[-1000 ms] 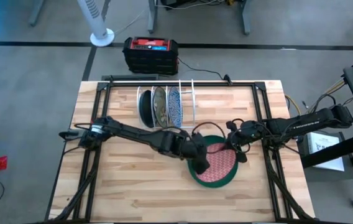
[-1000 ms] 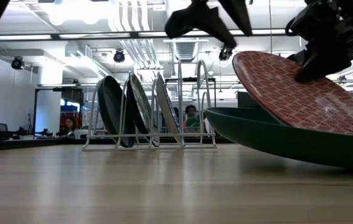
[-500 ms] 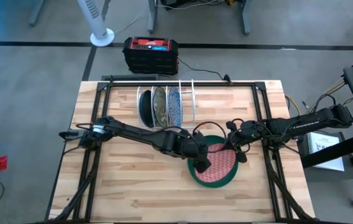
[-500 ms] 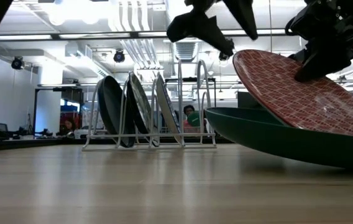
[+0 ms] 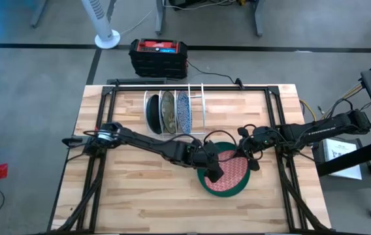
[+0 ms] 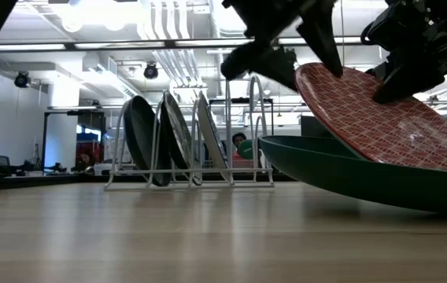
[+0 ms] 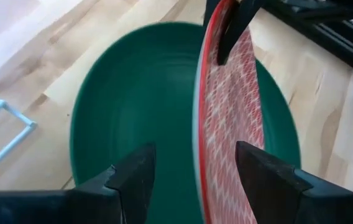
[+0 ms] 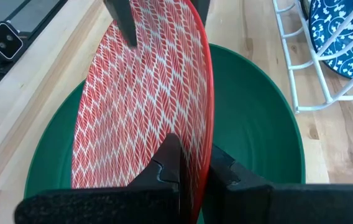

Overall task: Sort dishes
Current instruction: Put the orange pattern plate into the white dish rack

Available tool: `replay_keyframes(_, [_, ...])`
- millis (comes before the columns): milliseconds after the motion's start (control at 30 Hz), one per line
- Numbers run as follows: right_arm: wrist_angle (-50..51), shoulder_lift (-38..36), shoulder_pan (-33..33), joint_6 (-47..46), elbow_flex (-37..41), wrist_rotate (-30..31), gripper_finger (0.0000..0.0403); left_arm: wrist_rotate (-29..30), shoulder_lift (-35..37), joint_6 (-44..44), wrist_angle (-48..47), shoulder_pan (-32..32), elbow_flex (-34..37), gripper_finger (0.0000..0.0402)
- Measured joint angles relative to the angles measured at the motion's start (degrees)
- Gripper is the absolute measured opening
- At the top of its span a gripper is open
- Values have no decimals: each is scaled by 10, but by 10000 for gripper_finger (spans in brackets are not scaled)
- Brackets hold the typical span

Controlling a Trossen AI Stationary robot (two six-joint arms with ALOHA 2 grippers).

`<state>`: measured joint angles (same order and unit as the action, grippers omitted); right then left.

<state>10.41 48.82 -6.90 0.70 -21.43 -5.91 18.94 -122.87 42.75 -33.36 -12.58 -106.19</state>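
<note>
Gripping the red-and-white plate [image 8: 145,87] by its rim, the right pincer [image 8: 189,163] tilts it over the green plate [image 5: 206,182] on the tabletop [image 5: 133,183]; left pincer [image 7: 192,168] spread around its opposite edge.

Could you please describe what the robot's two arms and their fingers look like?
Both arms are dark, slender and jointed, with black cables looping along them. The left gripper ends in two broad, flat, matte black fingers; the right gripper has similar blocky black fingers.
</note>
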Motion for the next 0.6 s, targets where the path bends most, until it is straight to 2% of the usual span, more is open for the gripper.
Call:
replay_keyframes(233, [-4, 0, 0, 0, 0, -1, 12, 0, 0, -1, 122, 1, 68, 208])
replay_keyframes(333, [-6, 0, 0, 0, 0, -2, 11, 0, 0, -2, 142, 2, 82, 196])
replay_keyframes(467, [-8, 0, 0, -1, 0, -4, 7, 2, 0, -2, 169, 1, 99, 159])
replay_keyframes(600, [-8, 0, 0, -4, 0, -3, 7, 10, 0, -6, 182, 1, 103, 103])
